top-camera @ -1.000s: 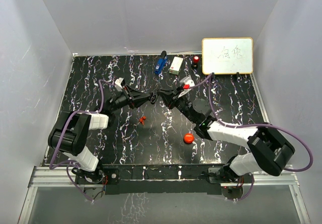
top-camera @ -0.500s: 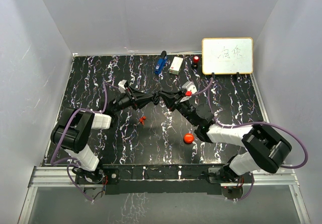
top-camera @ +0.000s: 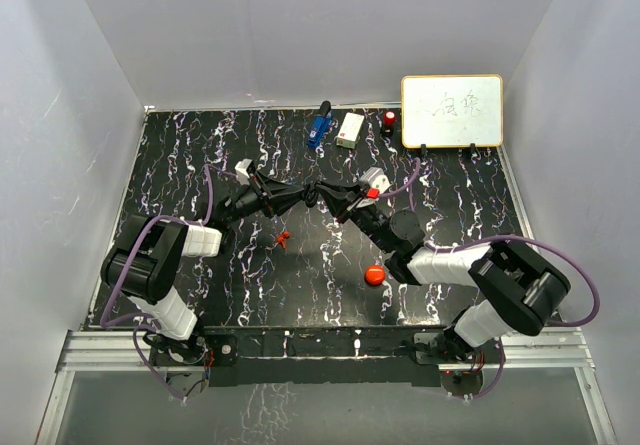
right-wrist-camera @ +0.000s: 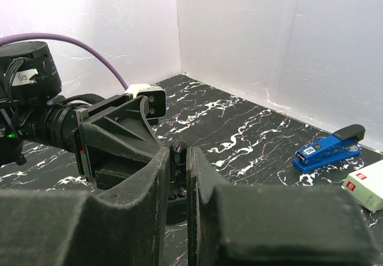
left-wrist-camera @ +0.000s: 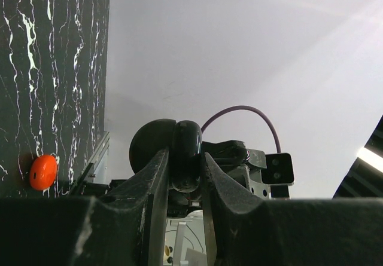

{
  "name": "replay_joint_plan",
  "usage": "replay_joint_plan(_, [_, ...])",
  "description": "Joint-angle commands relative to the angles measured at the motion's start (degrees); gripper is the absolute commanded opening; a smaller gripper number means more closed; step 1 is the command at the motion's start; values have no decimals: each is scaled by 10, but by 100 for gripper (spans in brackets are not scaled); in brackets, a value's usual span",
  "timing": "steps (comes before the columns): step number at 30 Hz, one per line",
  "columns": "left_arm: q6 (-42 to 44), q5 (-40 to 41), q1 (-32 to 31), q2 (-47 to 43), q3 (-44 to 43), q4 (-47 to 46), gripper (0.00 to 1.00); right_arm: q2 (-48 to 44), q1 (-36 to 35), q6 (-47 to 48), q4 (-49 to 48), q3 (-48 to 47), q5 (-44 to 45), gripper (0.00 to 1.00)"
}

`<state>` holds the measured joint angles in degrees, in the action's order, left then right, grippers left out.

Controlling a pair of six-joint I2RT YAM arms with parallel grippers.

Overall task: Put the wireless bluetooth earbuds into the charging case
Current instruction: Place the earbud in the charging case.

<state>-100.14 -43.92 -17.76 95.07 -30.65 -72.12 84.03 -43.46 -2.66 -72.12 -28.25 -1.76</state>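
Black desk (top-camera: 200,155) veined in white, walled in pale panels; two arms meet above its middle. Left arm (top-camera: 255,201): reaches in from the left of the overhead frame, its jaws drawn in tight on a glossy black round disc (left-wrist-camera: 186,152), held edge-on between the two fingers (left-wrist-camera: 157,185) and raised off the desk. Right arm (top-camera: 400,233): comes in from the lower right, its jaws tip to tip with the left jaws at the frame's centre and closed to a thin slit. A small dark piece (right-wrist-camera: 178,157) shows in that slit from the right wrist view; I cannot tell whether it is gripped or merely lies beyond. Red-and-black earbud (top-camera: 284,237): lying loose on the desk, just below and left of where the jaws meet, touched by neither arm. Mostly black earbud: I cannot pick it out for certain in any view. Red round puck (top-camera: 375,275): on the desk at lower centre-right, close beside the right arm. Along the upper edge, well apart from the arms: blue stapler (top-camera: 319,125), white box (top-camera: 350,129), a small red-topped item (top-camera: 388,119), and a whiteboard (top-camera: 452,111) with handwriting at upper right.
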Motion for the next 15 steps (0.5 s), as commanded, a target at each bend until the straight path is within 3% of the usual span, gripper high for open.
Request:
replay_joint_plan(1, [-8, -11, -6, -12, -1, -51, 0, 5, 1, 19, -60, -1, -9, 0])
replay_joint_plan(15, [-10, -17, -9, -14, -5, -49, 0, 20, 2, 37, -72, 2, -11, 0])
